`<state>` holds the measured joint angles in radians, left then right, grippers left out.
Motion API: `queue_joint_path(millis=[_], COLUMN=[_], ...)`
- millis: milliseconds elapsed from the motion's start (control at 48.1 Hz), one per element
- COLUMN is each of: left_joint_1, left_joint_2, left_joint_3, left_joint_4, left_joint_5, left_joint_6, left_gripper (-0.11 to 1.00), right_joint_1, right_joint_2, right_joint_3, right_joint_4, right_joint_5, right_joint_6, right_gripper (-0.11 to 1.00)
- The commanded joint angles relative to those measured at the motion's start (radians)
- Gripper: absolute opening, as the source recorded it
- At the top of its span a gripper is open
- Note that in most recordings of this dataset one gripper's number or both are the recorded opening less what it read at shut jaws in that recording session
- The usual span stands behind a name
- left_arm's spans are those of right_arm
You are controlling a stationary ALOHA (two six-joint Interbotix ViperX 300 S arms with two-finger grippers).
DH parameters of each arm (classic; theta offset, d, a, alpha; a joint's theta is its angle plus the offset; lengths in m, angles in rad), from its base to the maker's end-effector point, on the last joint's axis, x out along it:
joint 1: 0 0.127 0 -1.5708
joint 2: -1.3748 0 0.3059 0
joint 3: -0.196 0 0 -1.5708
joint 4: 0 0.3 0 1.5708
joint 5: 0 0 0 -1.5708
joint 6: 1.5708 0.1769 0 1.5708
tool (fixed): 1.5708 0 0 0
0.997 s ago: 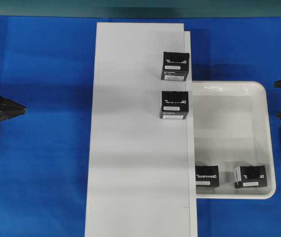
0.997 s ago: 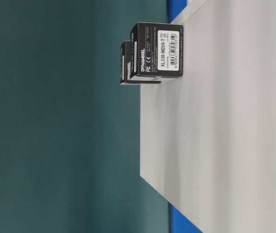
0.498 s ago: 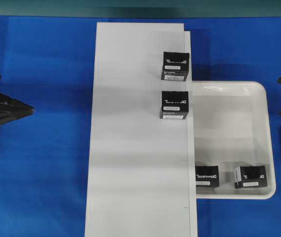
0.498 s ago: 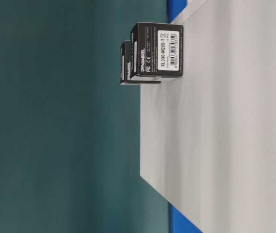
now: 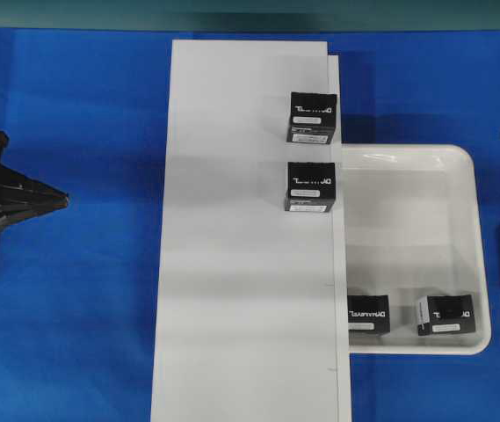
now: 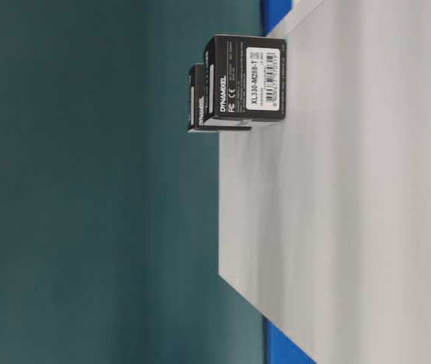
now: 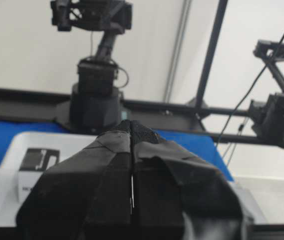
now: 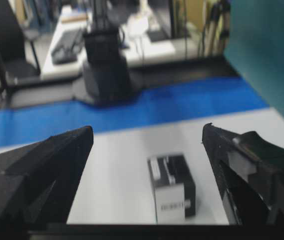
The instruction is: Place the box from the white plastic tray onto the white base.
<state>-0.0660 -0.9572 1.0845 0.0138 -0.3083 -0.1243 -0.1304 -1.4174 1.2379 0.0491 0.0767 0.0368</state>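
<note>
Blue worktop [image 5: 91, 290]: from my overhead feed it carries everything, with the board in the middle and the tray to its right.
Left gripper [image 5: 59, 200]: I see it at the left edge of the overhead feed, over bare worktop, well apart from the board; its tips meet in one point, and my left wrist feed shows the fingers [image 7: 107, 170] pressed together with nothing between them.
Base [image 5: 232, 290]: long flat white board running top to bottom; its right edge overlaps the tray's left side.
Boxes on base: two black ones stand near its right edge, a far box [image 5: 312, 117] and a near box [image 5: 310, 186], apart from each other; the table-level feed shows them one behind the other.
Tray [image 5: 469, 220]: white and rimmed, lying right of the board.
Boxes in tray: two along its lower rim, one [image 5: 367, 314] just beside the board's edge, the other [image 5: 445, 314] near the lower right corner, lying turned a little.
Right gripper [image 8: 146, 145]: jaws spread wide and holding nothing; in my right wrist feed one box shows between them, lower down on the white surface.
</note>
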Motion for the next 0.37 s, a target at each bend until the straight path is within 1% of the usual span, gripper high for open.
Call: queue_joint_path(millis=[0,208,353], left_joint_1=[-0.002,-0.002,-0.002], left_joint_2=[-0.003,-0.003,-0.002], left_joint_3=[-0.02,-0.02,-0.021], left_joint_4=[0.003,0.003,0.003], left_joint_5=[-0.025,-0.032,-0.04], left_joint_6=[0.003,0.0,-0.002], left_gripper=[-0.07,-0.07,-0.07], right_joint_1=[0.0,0.0,0.0], right_joint_2=[0.0,0.002,-0.002], right_joint_3=[0.0,0.02,0.018], right_joint_4=[-0.002,-0.002,0.025], right_joint_5=[-0.04,-0.048,-0.048], right_joint_6=[0.003,0.008,0.008], right_gripper=[0.96,0.96,0.96])
